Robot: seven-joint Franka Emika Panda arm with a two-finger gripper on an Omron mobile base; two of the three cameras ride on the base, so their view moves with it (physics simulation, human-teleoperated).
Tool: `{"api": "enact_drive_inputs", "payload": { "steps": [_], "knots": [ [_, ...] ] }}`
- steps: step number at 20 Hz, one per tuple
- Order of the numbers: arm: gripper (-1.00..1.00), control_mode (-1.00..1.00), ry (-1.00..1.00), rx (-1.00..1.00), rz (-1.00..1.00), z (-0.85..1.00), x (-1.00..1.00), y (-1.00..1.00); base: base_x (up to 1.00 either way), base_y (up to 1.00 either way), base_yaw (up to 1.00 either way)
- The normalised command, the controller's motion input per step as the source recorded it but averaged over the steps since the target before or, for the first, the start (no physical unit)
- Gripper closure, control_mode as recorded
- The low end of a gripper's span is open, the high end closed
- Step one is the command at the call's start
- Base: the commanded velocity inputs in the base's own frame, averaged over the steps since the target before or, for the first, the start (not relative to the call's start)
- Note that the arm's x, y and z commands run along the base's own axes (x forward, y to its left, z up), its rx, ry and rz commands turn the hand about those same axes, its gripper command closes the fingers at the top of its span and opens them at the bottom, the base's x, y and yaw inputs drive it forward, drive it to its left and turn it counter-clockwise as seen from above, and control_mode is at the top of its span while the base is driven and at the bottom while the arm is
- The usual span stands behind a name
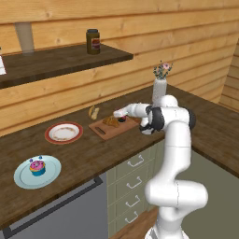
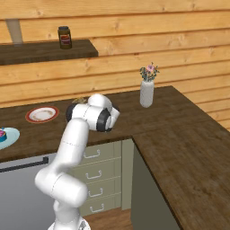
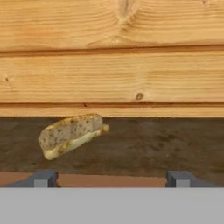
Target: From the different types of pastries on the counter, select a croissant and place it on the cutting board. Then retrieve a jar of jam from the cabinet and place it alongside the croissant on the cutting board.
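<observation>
Fingers [image 3: 43,178] stand wide apart in the hand view, one tip at each lower corner, nothing between them — I read the gripper [image 1: 122,115] as open and holding nothing. From the left base view I see it low over the cutting board [image 1: 106,131], just beside the croissant [image 1: 110,121], which lies on the board. A small dark-red object, which I take to be the jar of jam [image 1: 122,119], sits on the board right at the gripper — detail is too small to confirm. Beyond the board, a pale speckled pastry [image 3: 70,134] rests on the counter [image 1: 84,158] near the plank wall [image 3: 112,57].
</observation>
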Motion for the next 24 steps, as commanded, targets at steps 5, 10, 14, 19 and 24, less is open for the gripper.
{"api": "enact_drive_inputs", "payload": {
  "steps": [5,10,14,19,24],
  "knots": [
    [-1.00,-1.00,-0.17,0.50,0.12,0.10,-0.26,-0.94,0.00,0.00,0.00],
    [-1.00,-1.00,-0.03,0.33,0.04,0.26,-0.03,-0.73,0.00,0.00,0.00],
    [-1.00,-1.00,-0.01,0.17,0.01,0.03,-0.48,-0.77,0.00,0.00,0.00],
    [-1.00,-1.00,0.00,0.17,-0.01,0.51,-1.00,-1.00,0.00,0.00,0.00],
    [-1.00,-1.00,-0.03,0.14,-0.11,0.74,-1.00,-0.88,0.00,0.00,0.00]
  ]
}}
